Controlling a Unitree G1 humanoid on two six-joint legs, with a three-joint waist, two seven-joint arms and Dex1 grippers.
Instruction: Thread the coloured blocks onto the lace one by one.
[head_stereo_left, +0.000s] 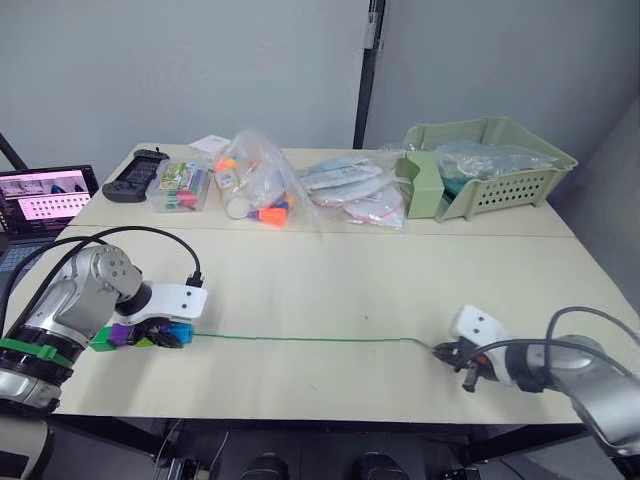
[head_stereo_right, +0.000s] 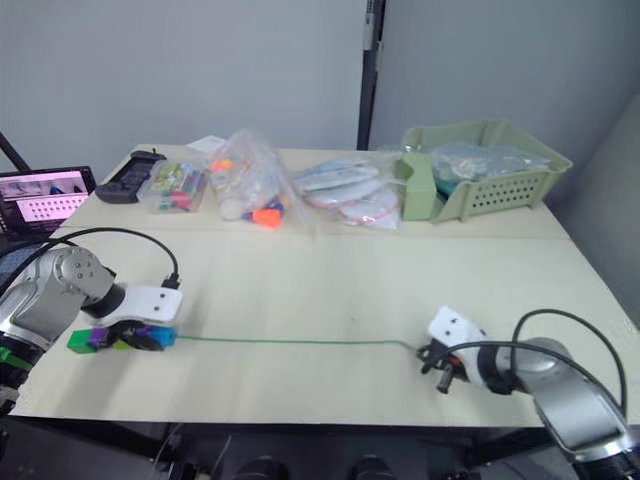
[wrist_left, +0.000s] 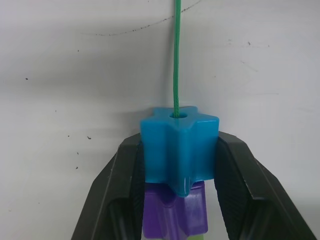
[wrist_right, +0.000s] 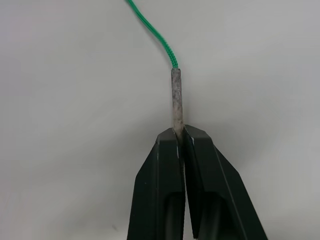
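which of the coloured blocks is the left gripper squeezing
The blue block, star-shaped, sits between the left gripper's fingers with the lace entering its hole; a purple block sits behind it.

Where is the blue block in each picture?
Left eye view: blue block at the table's near left, in the left tool.
Right eye view: same spot, near left.
Left wrist view: in the middle, between the black fingers.
Right wrist view: not in it.
Shared landmark: the green lace, also seen entering the block's hole.

Head stereo pair looks forward and down over the shared table (head_stereo_left: 330, 290); each wrist camera faces it close along its fingers.
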